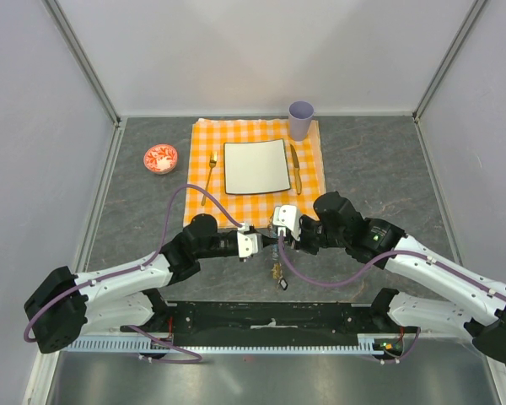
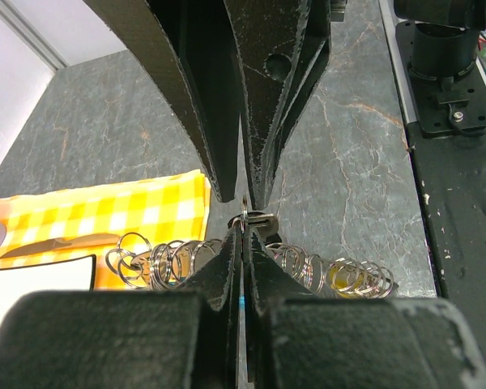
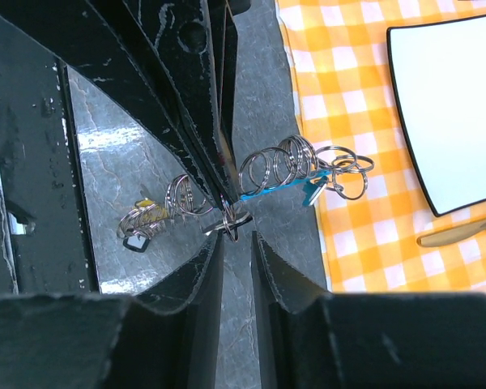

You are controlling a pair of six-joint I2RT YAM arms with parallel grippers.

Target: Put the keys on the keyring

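Observation:
In the right wrist view the keyring is a small silvery ring with a flat metal piece, joined to a turquoise tag and a run of silvery rings. My left gripper is shut on the keyring, held well above the grey table. My right gripper faces it tip to tip. It is open, and only table shows through its gap. The ring sits just past its left fingertip. Keys with silvery rings, a yellow strip and a small black tag lie at the chain's other end. From above, both grippers meet over the keys.
Behind the grippers lies an orange checked cloth with a white square plate, a gold fork, a gold knife and a lilac cup. A red-and-white bowl stands to the left. Walls enclose the table.

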